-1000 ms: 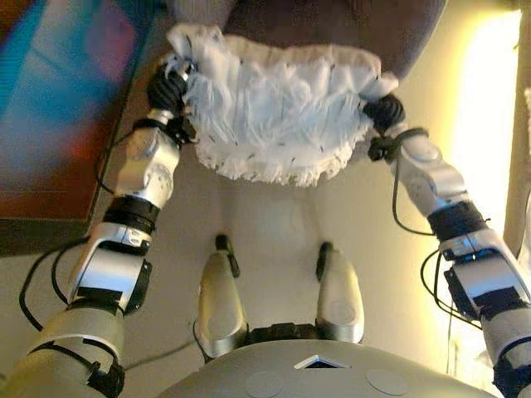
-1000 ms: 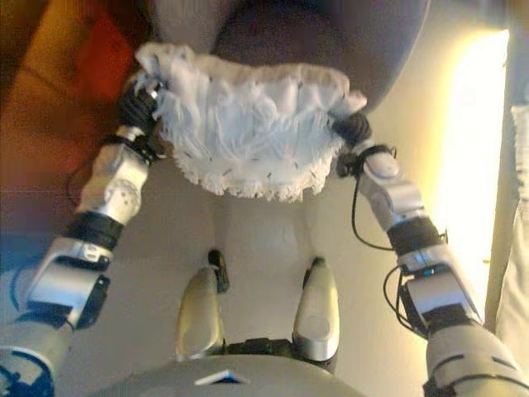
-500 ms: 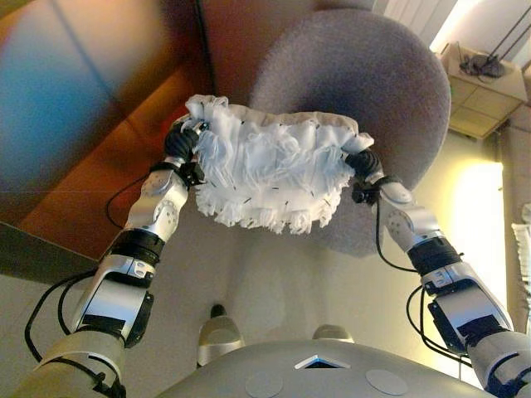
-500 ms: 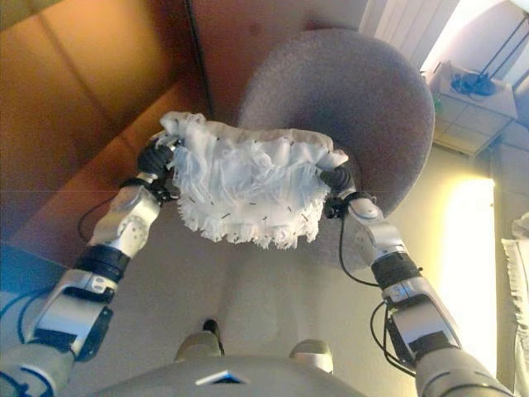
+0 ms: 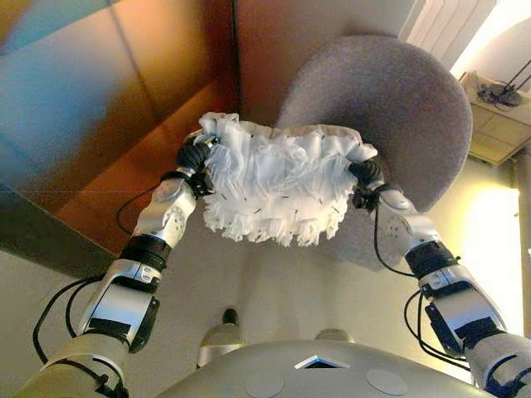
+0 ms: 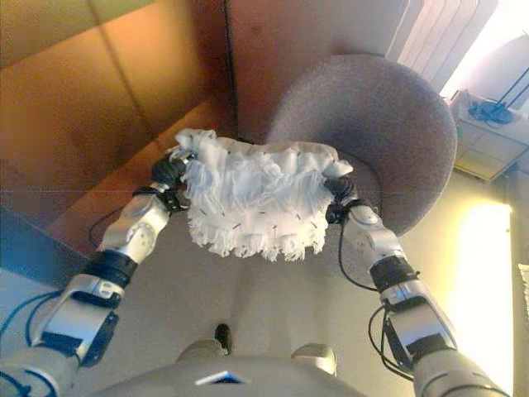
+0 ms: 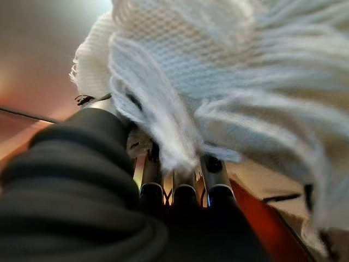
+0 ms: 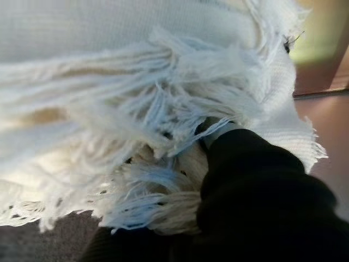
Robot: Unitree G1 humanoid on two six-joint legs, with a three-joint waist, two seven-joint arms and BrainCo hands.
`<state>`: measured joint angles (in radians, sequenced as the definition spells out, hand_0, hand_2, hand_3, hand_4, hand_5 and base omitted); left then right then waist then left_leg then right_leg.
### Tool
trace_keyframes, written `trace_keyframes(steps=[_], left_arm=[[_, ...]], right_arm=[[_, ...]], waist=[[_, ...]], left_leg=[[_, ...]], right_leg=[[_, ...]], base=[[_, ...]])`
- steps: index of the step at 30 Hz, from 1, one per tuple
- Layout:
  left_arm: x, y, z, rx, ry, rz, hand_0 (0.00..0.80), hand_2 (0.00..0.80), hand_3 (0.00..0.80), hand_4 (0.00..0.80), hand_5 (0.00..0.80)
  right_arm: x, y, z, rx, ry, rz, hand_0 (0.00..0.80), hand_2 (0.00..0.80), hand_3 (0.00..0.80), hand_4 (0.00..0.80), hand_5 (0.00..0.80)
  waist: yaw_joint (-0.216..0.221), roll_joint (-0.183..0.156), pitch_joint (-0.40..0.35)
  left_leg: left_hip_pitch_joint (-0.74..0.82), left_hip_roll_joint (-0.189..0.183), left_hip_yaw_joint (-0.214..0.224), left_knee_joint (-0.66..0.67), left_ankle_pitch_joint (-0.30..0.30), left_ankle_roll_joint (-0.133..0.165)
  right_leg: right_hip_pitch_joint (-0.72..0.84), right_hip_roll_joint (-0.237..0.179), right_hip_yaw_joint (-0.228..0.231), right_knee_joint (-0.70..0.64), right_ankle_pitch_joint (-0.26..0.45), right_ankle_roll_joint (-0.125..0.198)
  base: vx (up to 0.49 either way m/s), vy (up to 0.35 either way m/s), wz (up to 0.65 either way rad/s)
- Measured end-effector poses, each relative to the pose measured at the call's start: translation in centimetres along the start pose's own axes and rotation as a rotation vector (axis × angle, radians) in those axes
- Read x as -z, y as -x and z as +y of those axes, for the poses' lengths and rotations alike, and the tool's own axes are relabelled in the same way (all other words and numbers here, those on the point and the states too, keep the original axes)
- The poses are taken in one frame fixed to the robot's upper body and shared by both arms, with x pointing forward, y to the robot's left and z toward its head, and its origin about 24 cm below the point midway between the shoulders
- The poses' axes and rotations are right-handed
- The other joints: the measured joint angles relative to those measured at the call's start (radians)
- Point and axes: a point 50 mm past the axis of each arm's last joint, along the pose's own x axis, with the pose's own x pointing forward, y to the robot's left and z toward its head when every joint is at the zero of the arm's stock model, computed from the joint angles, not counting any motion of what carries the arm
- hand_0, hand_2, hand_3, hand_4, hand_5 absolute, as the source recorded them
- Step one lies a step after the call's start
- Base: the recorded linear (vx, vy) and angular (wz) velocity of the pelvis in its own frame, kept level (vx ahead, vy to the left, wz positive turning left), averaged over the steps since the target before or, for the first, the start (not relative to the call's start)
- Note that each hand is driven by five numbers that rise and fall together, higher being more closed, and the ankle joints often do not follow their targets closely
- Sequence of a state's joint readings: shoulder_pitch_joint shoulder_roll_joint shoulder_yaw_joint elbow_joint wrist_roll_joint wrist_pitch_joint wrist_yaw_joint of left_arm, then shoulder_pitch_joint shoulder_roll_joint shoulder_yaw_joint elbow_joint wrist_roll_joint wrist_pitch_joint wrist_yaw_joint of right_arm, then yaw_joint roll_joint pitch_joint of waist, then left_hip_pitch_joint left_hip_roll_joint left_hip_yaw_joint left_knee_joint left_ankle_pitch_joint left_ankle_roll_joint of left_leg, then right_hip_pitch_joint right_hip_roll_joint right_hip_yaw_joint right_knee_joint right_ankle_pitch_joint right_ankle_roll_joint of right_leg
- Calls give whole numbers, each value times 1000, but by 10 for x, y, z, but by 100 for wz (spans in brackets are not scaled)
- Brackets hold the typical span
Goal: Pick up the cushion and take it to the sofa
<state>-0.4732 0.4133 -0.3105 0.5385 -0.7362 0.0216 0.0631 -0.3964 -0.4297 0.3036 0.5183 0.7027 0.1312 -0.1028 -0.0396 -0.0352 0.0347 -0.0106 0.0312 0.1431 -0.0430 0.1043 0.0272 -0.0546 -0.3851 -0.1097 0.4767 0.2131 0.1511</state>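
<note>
Fingers of the left hand lie under the cushion, half buried in fringe; the right hand has its fingers hidden in fringe, so its grip cannot be told. The cushion hangs between both hands, before a grey seat (perhaps the sofa). Best keep both hands level and squeezing inward evenly while carrying.
</note>
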Motion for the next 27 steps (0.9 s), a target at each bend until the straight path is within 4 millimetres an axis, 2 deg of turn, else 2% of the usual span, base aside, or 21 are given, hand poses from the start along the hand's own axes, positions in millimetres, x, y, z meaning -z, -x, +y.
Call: trace_keyframes(steps=[2, 4, 5, 7, 11, 12, 13, 14, 15, 16, 17, 18, 20, 21, 22, 24, 27], left_arm=[[-1, 0, 0, 10, -4, 1, 800, 800, 800, 800, 800], [-2, -1, -1, 23, -5, -3, 800, 800, 800, 800, 800], [-1, -1, -2, 27, -8, -1, 800, 800, 800, 800, 800], [1, -1, -5, 35, -13, 3, 800, 800, 800, 800, 800], [9, -2, -17, 67, -13, 27, 800, 800, 800, 800, 800], [10, -2, -20, 77, -15, 30, 800, 800, 800, 800, 800], [9, -3, -22, 82, -22, 28, 800, 800, 800, 800, 800], [10, -5, -26, 83, -13, 31, 800, 800, 800, 800, 800], [18, -7, -40, 106, 21, 55, 800, 800, 800, 800, 800], [26, -6, -48, 118, 45, 80, 800, 800, 800, 800, 800], [29, -6, -56, 134, 53, 95, 800, 800, 800, 800, 800], [30, -6, -56, 135, 51, 100, 800, 800, 800, 800, 800], [27, -6, -53, 139, 39, 91, 800, 800, 800, 800, 800], [24, -6, -50, 138, 27, 83, 800, 800, 800, 800, 800], [22, -6, -47, 134, 12, 77, 800, 800, 800, 800, 800], [22, -6, -45, 131, 3, 84, 800, 800, 800, 800, 800], [21, -6, -45, 133, -4, 88, 800, 800, 800, 800, 800]], right_arm=[[2, 0, 0, -2, -19, 8, 800, 800, 800, 800, 800], [2, 0, -1, -1, -20, 9, 800, 800, 800, 800, 800], [3, 1, -2, -1, -20, 13, 800, 800, 800, 800, 800], [6, 2, -6, 2, -21, 21, 800, 800, 800, 800, 800], [12, 7, -19, 29, -25, 40, 800, 800, 800, 800, 800], [11, 7, -21, 39, -28, 38, 800, 800, 800, 800, 800], [11, 8, -24, 48, -36, 40, 800, 800, 800, 800, 800], [8, 8, -30, 68, -52, 29, 800, 800, 800, 800, 800], [3, 11, -46, 110, -34, 20, 800, 800, 800, 800, 800], [-1, 14, -57, 134, -7, 17, 800, 800, 800, 800, 800], [-5, 17, -67, 158, 16, 13, 800, 800, 800, 800, 800], [-3, 19, -68, 163, 8, 14, 800, 800, 800, 800, 800], [0, 21, -66, 156, -15, 7, 800, 800, 800, 800, 800], [-2, 21, -64, 142, -21, -4, 800, 800, 800, 800, 800], [-2, 20, -61, 129, -28, -9, 800, 800, 800, 800, 800], [-3, 20, -61, 124, -32, -12, 800, 800, 800, 800, 800], [-3, 20, -60, 107, -21, -12, 800, 800, 800, 800, 800]], waist=[[-12, 16, 6], [-27, 29, 12], [-29, 32, 14], [-36, 33, 14], [-113, 27, 23], [-115, 12, 29], [-132, -30, 30], [-146, -41, 47], [-162, -19, 71], [-169, 17, 78], [-179, 58, 84], [-182, 42, 91], [-191, 16, 85], [-190, 4, 85], [-195, -9, 82], [-193, -14, 82], [-193, -6, 68]], left_leg=[[1, 3, -27, -9, 7, 16], [3, 0, -40, -14, 13, 26], [6, -5, -45, -16, 13, 27], [14, -10, -58, -19, 12, 26], [21, -27, -129, -18, 6, 17], [23, -38, -135, -26, 3, 11], [41, -78, -126, -23, 0, 6], [12, -92, -90, 76, -33, 13], [-33, -107, -3, 307, -163, 29], [-25, -109, 11, 383, -238, 44], [13, -101, 2, 355, -324, 52], [36, -101, 2, 339, -320, 50], [54, -96, -10, 321, -319, 44], [56, -90, -10, 312, -312, 29], [58, -82, -8, 307, -314, 24], [82, -62, 0, 292, -323, 7], [108, -37, 14, 260, -324, -15]], right_leg=[[-55, 50, 53, 63, -123, 10], [-81, 105, 53, 18, -190, 15], [-87, 130, 56, -49, -209, 16], [-89, 164, 71, -169, -210, 15], [-85, 226, 156, -467, -176, 51], [-78, 230, 157, -494, -187, 56], [-70, 214, 168, -512, -205, 43], [-65, 194, 176, -504, -147, 58], [-57, 188, 177, -466, -135, 60], [-56, 197, 176, -441, -135, 60], [-59, 231, 177, -408, -123, 44], [-57, 234, 182, -375, -120, 34], [-73, 243, 175, -351, -127, 28], [-76, 244, 158, -357, -117, 19], [-75, 244, 127, -368, -98, -5], [-73, 240, 56, -355, -96, -11], [-69, 254, 12, -359, -107, -33]], base=[[106, 59, 40], [161, -21, 36], [227, -74, 24], [259, -60, 23], [280, -1, 56], [291, 10, 63], [312, 16, 68], [318, 21, 69], [315, 23, 52], [331, 21, 23], [338, 21, -6], [341, 17, -5], [352, -2, -15], [386, -17, -29], [376, -22, -25], [374, -46, -17], [365, -108, -17]])
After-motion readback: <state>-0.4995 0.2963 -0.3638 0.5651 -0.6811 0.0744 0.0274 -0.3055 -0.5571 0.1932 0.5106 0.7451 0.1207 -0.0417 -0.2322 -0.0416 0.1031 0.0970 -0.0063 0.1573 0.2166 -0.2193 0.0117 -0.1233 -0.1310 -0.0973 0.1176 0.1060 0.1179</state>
